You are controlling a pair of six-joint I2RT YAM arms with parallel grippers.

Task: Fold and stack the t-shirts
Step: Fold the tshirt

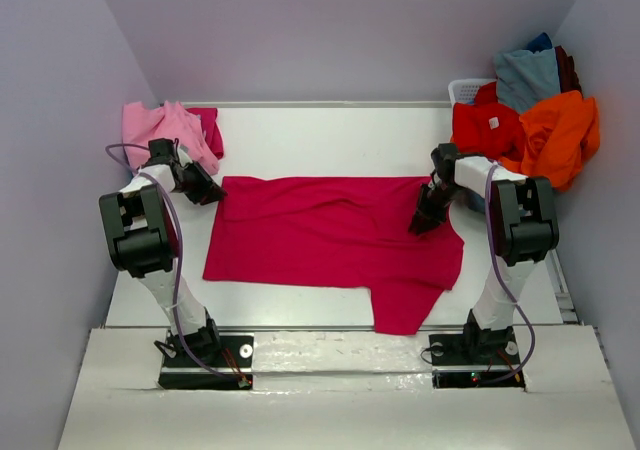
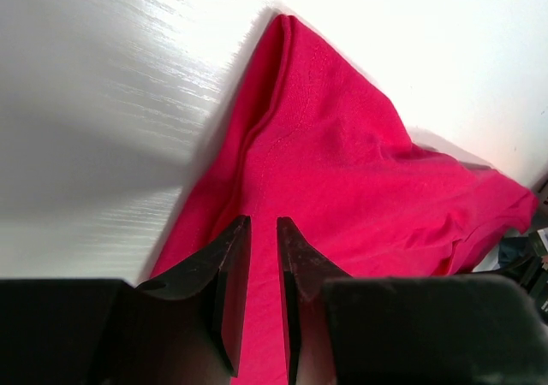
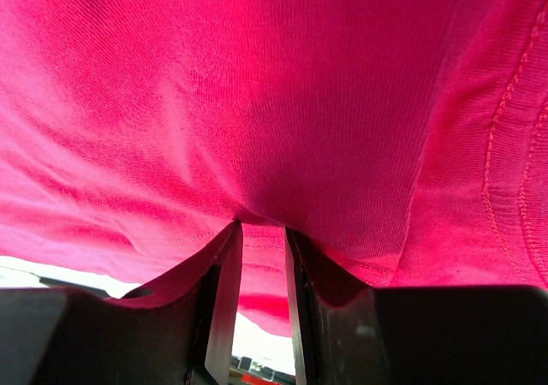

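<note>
Crimson t-shirt [image 1: 330, 235] on white table [image 1: 320, 135], lilac walls [image 1: 60, 90]
Left gripper [image 1: 208, 196] pinches its 10 o'clock corner, right gripper [image 1: 421, 224] its 2 o'clock edge

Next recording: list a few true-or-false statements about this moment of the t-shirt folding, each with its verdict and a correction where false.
1. The left arm's fingers and the right arm's fingers are each closed on the crimson t-shirt. True.
2. The crimson t-shirt is folded into a small square. False: it lies spread across the table, with one sleeve pointing toward the near edge.
3. A light pink t-shirt lies bunched at the far left of the table. True.
4. The orange t-shirt lies flat in the middle of the table. False: it is heaped with other shirts at the basket on the far right.
</note>
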